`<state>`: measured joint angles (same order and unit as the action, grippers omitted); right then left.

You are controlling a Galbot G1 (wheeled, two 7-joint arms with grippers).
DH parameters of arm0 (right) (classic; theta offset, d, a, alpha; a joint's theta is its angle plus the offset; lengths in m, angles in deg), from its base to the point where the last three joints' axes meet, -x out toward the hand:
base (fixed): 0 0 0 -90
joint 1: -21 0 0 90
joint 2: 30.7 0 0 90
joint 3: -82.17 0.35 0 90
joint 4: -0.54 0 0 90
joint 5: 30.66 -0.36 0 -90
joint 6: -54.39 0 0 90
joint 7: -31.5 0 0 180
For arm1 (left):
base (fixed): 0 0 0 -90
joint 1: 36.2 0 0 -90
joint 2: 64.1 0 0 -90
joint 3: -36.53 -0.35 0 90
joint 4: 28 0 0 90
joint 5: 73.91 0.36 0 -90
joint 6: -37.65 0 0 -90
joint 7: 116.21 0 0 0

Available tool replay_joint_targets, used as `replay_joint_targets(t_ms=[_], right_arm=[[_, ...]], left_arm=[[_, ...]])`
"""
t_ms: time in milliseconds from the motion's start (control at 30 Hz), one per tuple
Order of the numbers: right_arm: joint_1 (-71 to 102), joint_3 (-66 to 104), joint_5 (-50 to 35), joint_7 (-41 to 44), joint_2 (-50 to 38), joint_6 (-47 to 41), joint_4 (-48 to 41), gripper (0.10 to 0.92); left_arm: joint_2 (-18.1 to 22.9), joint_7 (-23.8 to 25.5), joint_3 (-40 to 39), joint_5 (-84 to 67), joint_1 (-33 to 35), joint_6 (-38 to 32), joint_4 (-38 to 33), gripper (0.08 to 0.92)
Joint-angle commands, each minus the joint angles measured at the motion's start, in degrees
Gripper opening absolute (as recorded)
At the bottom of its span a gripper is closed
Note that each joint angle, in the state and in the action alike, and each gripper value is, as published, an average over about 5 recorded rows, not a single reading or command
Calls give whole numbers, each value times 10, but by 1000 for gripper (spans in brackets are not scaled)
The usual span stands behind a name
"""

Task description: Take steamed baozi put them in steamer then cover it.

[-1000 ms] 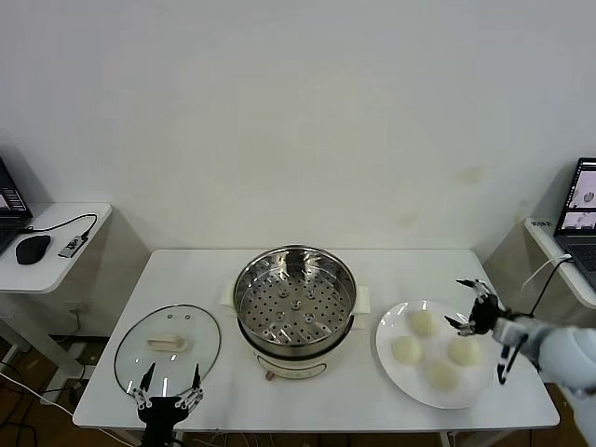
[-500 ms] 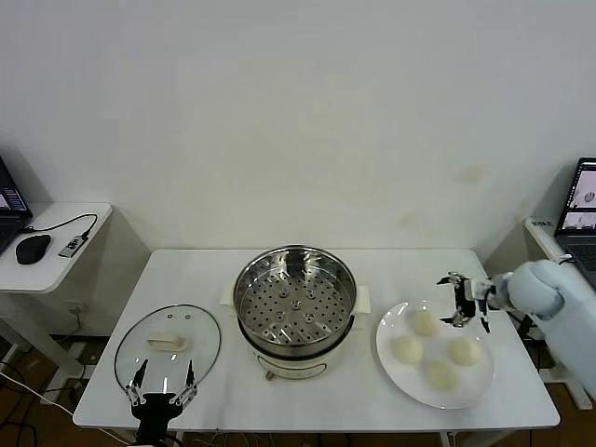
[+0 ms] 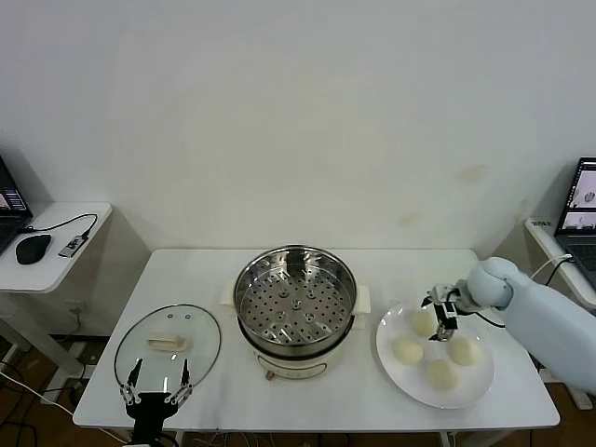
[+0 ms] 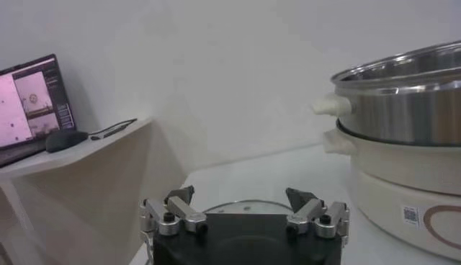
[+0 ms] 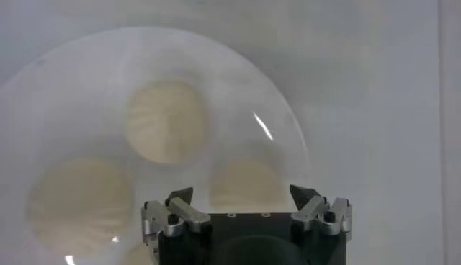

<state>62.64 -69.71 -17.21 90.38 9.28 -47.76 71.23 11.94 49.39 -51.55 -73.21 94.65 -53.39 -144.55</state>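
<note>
It looked like a lab: a bare white wall, a plain white worktop (image 3: 214, 279), and side desks carrying laptops (image 3: 581, 200), a mouse (image 3: 33, 249) and cables.

1 baozi (image 5: 140, 255) mostly behind the right end effector (image 5: 245, 198)
</note>
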Motion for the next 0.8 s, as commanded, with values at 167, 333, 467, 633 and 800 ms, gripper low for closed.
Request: replay_joint_targets(t_ms=[167,333,467,633,800], right_arm=[[-28,-34,7,2,21,-14,-30,823],[-23,-33,11,0,27,-18,-36,823],[-20,-32,12,-3,33,-20,-43,823],[-14,-30,17,-2,36,-22,-47,793],[-11,-29,18,-2,35,-23,-47,745]], left_arm=[[1,0,2,3,0,-1,-2,823],[2,0,3,4,2,-1,-4,823],[3,0,3,7,3,-1,-6,823],[5,-1,4,9,5,-2,-8,823],[5,-1,4,10,8,-2,-9,823]])
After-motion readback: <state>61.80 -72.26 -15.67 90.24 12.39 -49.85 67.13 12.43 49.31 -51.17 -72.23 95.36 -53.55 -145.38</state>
